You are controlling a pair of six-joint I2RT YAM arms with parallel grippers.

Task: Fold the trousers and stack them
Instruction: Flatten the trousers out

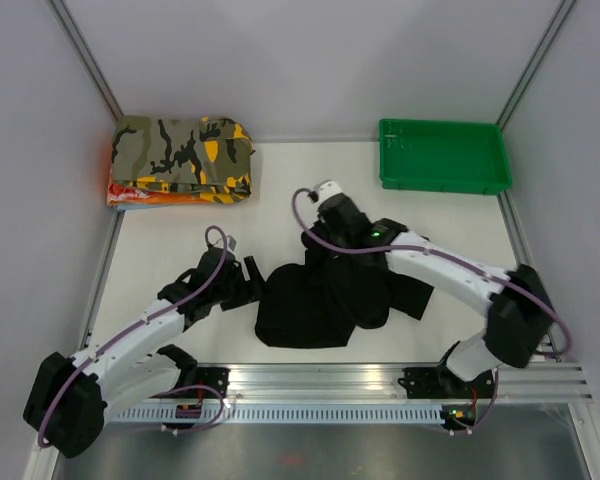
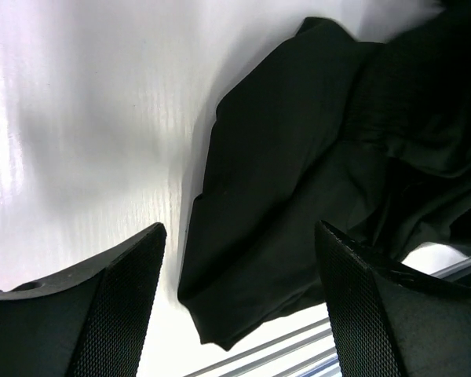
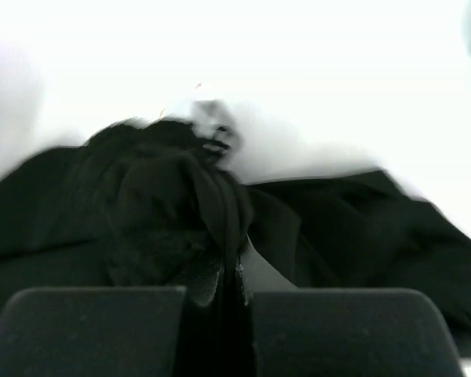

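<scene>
The black trousers (image 1: pixel 320 300) lie bunched at the near middle of the white table. My right gripper (image 1: pixel 342 262) is over their far part and is shut on a fold of the black fabric (image 3: pixel 228 228), which is pinched between its pads. My left gripper (image 1: pixel 252 280) is open and empty just left of the trousers' left edge. In the left wrist view the trousers (image 2: pixel 298 196) lie between and beyond the two spread fingers (image 2: pixel 118 306), with one corner near the table's front edge.
A folded olive, black and orange camouflage garment (image 1: pixel 183 160) lies at the back left corner. A green tray (image 1: pixel 443 155) stands at the back right. A metal rail (image 1: pixel 380 385) runs along the table's near edge.
</scene>
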